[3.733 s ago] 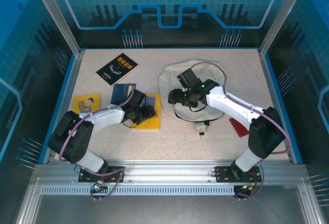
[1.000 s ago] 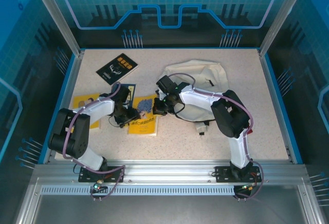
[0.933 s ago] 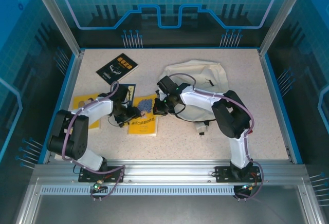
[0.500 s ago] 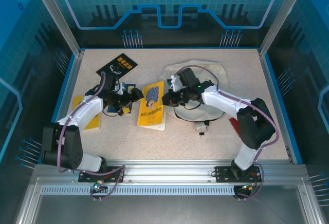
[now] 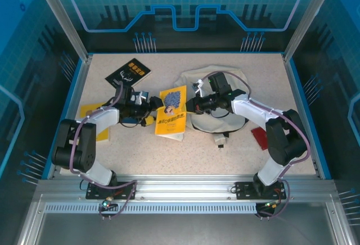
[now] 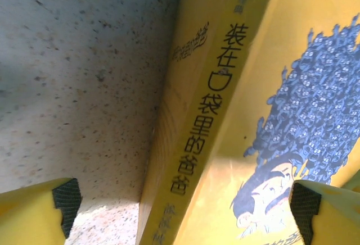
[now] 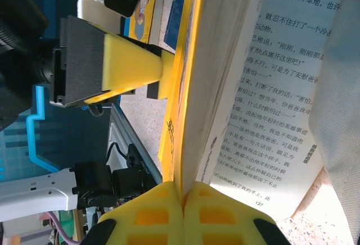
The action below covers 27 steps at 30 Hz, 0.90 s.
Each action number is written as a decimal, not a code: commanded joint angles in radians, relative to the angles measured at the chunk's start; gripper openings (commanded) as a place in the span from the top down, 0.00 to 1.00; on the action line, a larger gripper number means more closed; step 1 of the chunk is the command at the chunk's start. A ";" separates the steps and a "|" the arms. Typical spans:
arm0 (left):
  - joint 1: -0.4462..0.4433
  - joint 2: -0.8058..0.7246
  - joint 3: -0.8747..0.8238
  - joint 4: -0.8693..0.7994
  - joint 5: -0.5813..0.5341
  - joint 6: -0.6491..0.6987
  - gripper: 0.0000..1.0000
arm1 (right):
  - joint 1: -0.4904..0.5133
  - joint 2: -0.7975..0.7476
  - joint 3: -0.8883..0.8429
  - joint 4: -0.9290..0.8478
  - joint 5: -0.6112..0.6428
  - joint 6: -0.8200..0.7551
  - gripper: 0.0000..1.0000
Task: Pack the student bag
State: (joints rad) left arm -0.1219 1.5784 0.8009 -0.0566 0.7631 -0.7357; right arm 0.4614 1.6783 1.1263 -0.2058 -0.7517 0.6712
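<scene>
The speckled beige table (image 5: pixel 225 155) stands inside a blue-walled enclosure, and both arms reach forward from its near edge. Nearest to them, a second yellow book (image 5: pixel 89 113) lies partly under the left arm, and a small red thing (image 5: pixel 260 138) lies on the right side. In the middle, the left gripper (image 6: pixel 184 203) has its jaws spread wide, with the spine of the yellow book (image 5: pixel 171 113) between them but not touched by either pad. The right gripper (image 7: pixel 183 197) is closed tight on one edge of this book. The book hangs open beside the closed fingers and a printed page is exposed, but I cannot tell how many leaves are in the grip. Just behind is the student bag (image 5: pixel 239 78), lying soft and flat on the right half of the table, touching or nearly touching the book. I cannot see whether its mouth is open. The main danger, in my judgement, is this thin one-sided pinch: the heavy free part can swing, slide out or bend the cover. If the mouth is slack, the book's corner may catch the fabric and push the bag away instead of entering. The open left fingers are also close enough to knock the spine. Farthest, a black book (image 5: pixel 128 75) waits untouched.
</scene>
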 commanded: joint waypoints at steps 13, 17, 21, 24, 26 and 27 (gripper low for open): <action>-0.026 0.023 0.048 -0.014 0.068 0.026 0.72 | -0.036 0.015 0.044 -0.107 0.025 -0.011 0.92; -0.024 -0.003 0.083 -0.116 0.010 0.073 0.90 | -0.036 -0.038 0.045 -0.219 0.156 -0.031 0.52; -0.013 -0.074 0.135 -0.267 -0.066 0.110 0.91 | -0.037 -0.101 0.035 -0.316 0.310 -0.038 0.23; -0.010 -0.142 0.210 -0.435 -0.133 0.166 0.91 | -0.038 -0.146 0.003 -0.331 0.378 -0.034 0.13; -0.010 -0.185 0.264 -0.529 -0.183 0.189 0.90 | -0.040 -0.183 -0.030 -0.307 0.398 -0.022 0.10; -0.010 -0.208 0.289 -0.562 -0.206 0.190 0.90 | -0.042 -0.202 -0.045 -0.296 0.406 -0.013 0.09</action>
State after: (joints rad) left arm -0.1398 1.4605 0.9932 -0.4530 0.6155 -0.6079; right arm 0.4309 1.5291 1.1217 -0.4721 -0.4248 0.6514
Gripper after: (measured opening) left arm 0.162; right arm 0.904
